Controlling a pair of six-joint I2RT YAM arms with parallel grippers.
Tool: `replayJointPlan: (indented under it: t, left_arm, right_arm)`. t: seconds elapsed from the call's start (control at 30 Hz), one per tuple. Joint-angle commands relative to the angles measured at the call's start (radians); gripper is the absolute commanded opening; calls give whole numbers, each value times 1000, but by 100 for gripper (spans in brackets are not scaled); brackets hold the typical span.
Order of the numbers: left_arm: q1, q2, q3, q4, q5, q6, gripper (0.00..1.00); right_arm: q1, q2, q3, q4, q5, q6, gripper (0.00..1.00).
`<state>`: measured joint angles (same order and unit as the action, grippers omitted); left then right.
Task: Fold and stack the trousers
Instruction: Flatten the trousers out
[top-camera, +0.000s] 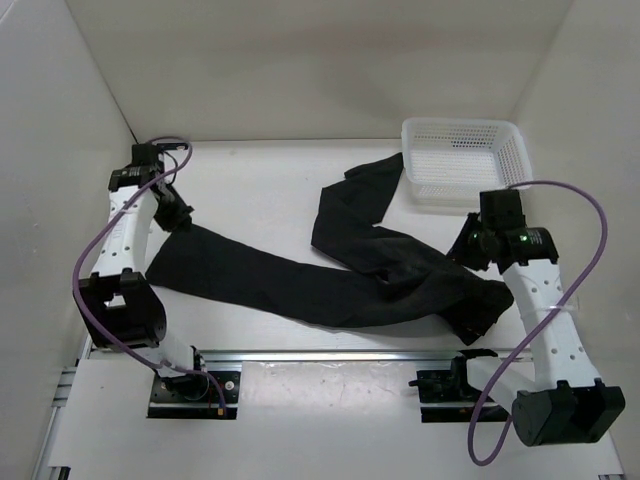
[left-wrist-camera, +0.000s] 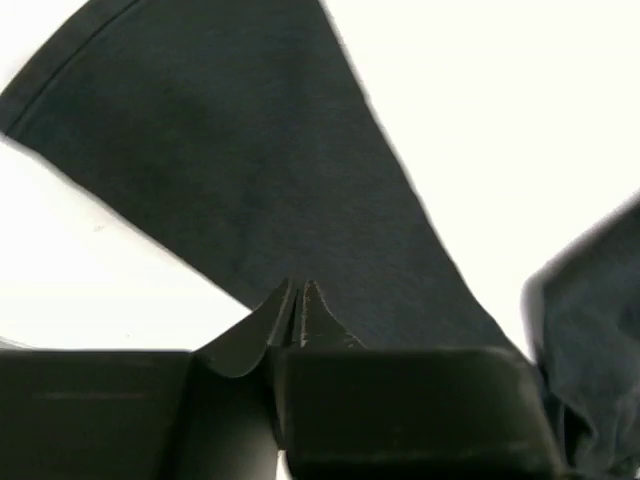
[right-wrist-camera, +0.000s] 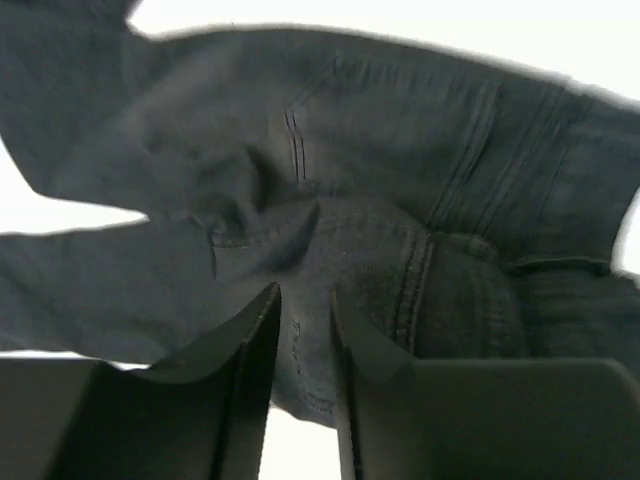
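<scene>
The black trousers (top-camera: 300, 285) lie spread across the table. One leg runs left to my left gripper (top-camera: 178, 222), the other bends up toward the basket, and the bunched waist lies at the right. In the left wrist view my left gripper (left-wrist-camera: 297, 290) is pinched shut at the side edge of the flat leg (left-wrist-camera: 250, 150). My right gripper (top-camera: 468, 248) sits at the waist end. In the right wrist view the seamed waist fabric (right-wrist-camera: 400, 130) lies beneath the narrow, empty gap of my right gripper (right-wrist-camera: 305, 300).
A white mesh basket (top-camera: 465, 195) stands at the back right, close to the upper leg's end. White walls enclose the table on the left, back and right. A metal rail (top-camera: 330, 355) carrying both arm bases runs along the near edge.
</scene>
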<state>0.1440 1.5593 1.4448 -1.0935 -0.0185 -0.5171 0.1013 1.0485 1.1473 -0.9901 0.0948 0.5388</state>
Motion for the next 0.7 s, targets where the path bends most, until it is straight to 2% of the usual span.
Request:
replayJointPlan:
  t: [0.0,0.03,0.17,0.2,0.23,0.27,0.33,0.4,0.43,0.57,0.67]
  left_arm:
    - [-66,-42,75,-29,32,77,17]
    - [-82,-30,86,-29,43,77,20]
    - [-199,40,155,-29,86,112,41]
    - [-258,65,201,-29,86,112,58]
    - [-292,93,231,-29,95,124,61]
    - [-325,161,265,-38,95,124,69]
    - [-423,244,391,-60,95,124,76]
    - [-510,382,484,-101,84,124,77]
    - [-535,425,571,-101,84,124,84]
    - [-604,686,788,-154,66,124,90]
    - [-613,774,884,-154,98,80,90]
  right_arm:
    - [3,-77,-146,10,-104,84,29]
    - [3,-103,-187,10,-104,123,28]
    - [3,-223,-333,-57,-115,208,28]
    - [3,-223,-349,-73,-125,220,28]
    - [3,-223,-365,-85,-125,230,28]
    - [3,-223,-377,-105,-125,240,28]
    - [3,-223,-389,-116,-125,240,28]
    - [12,-212,-353,-125,-116,240,29]
    - [12,-203,-333,-125,-106,240,29]
    - [12,-162,-197,-136,-37,222,30]
    - [12,-104,-81,-125,31,194,39]
